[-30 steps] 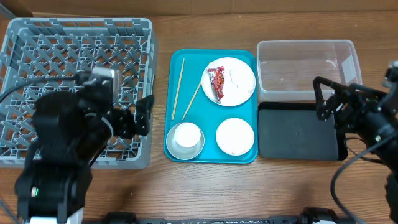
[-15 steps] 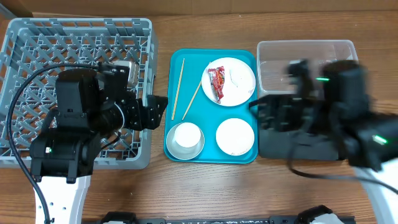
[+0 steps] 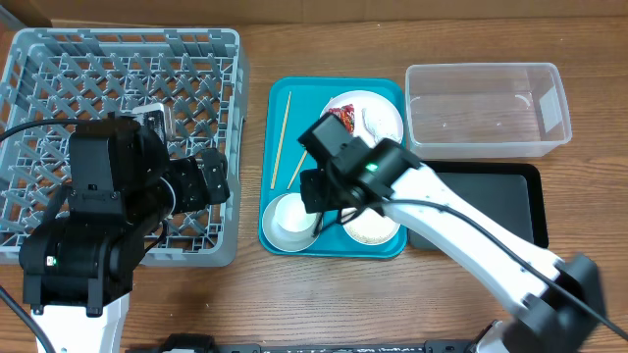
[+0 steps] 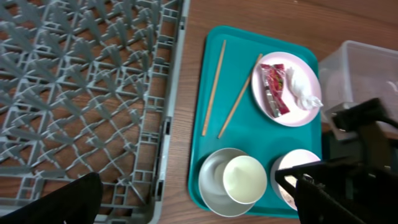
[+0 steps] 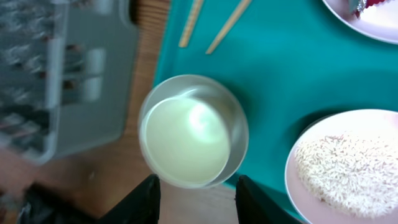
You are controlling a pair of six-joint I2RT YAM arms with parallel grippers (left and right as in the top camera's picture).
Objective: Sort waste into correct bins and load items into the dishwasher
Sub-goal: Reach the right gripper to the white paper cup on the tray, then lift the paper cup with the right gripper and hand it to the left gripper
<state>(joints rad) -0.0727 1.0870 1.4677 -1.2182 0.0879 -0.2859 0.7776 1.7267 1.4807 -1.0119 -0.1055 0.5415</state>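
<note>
On the teal tray [image 3: 294,90] a small white cup [image 3: 292,216] sits inside a grey bowl [image 4: 211,180]. My right gripper [image 5: 196,186] hovers just above them, closing, nothing between its fingers [image 5: 142,198]. Beside it a white bowl holds rice [image 5: 351,167]. The pink-white plate [image 3: 383,123] carries the red wrapper [image 4: 275,90] and a crumpled tissue [image 4: 303,91]. Two chopsticks [image 4: 213,87] lie on the tray's left side. My left gripper [image 3: 218,181] hangs wide open over the right edge of the grey dish rack [image 3: 59,69], holding nothing.
The clear tub [image 3: 486,110] stands at the back right, and the black tray [image 3: 491,201] lies in front of it. The right arm stretches diagonally over the black tray's left edge and the rice bowl. Bare wood borders the front of the table.
The right arm has swung left from over the black tray to the cup on the teal tray, its jaws narrowing. The left arm has drawn back slightly over the rack.
</note>
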